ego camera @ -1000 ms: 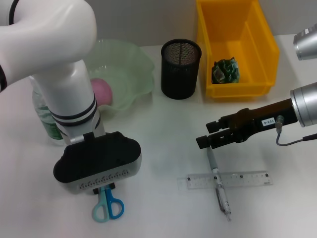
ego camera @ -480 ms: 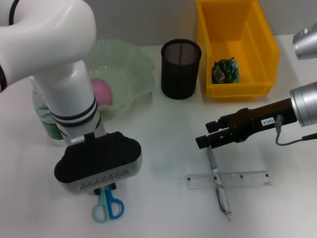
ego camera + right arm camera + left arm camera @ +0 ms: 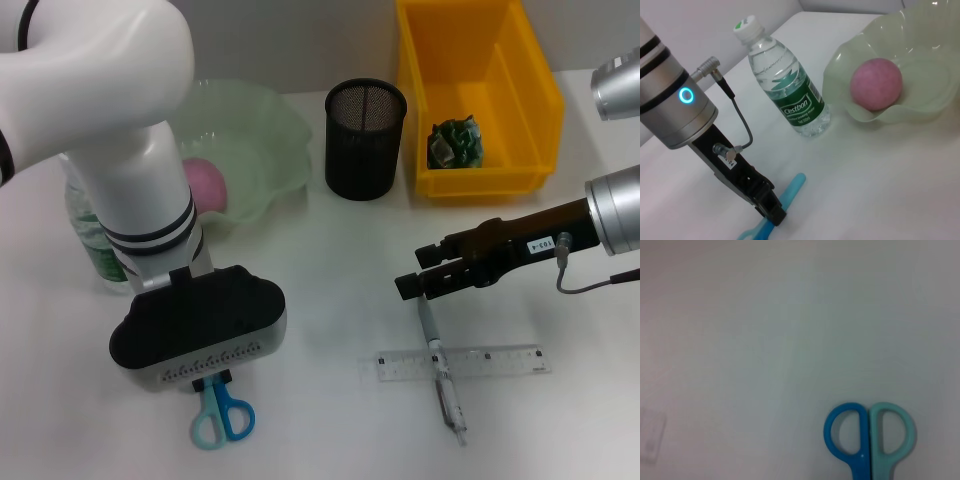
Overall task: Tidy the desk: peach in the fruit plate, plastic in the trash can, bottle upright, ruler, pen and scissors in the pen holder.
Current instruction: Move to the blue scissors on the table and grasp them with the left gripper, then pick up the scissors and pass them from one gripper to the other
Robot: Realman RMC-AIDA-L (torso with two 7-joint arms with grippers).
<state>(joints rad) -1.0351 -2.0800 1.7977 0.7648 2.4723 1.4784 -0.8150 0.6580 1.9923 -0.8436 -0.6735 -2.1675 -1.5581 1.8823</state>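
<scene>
Leftmost, the bottle (image 3: 90, 235) stands upright on the desk (image 3: 330, 250), partly hidden behind the left arm; beside it the peach (image 3: 205, 185) rests in the fruit plate (image 3: 270, 130). Both of those steps appear complete. Below them, the left gripper (image 3: 771, 212) is set down on the scissors (image 3: 222, 415), its tip at the blades while the blue and light-blue loops (image 3: 870, 432) lie flat on the desk toward the robot. Whether its jaws are apart or clamped on the blades cannot be told. The step in hand is judged to be the scissors pick. The next move would call for a secure hold near the pivot, a lift, and a carry to the pen holder (image 3: 365, 140), entering from above. Further right, the pen (image 3: 442, 375) lies across the ruler (image 3: 465, 362), both still to be stowed. The right gripper (image 3: 410, 285) hovers just above the pen's upper end, jaws open and holding nothing. Rightmost, the trash can (image 3: 530, 110) already holds the crumpled plastic (image 3: 455, 142).
</scene>
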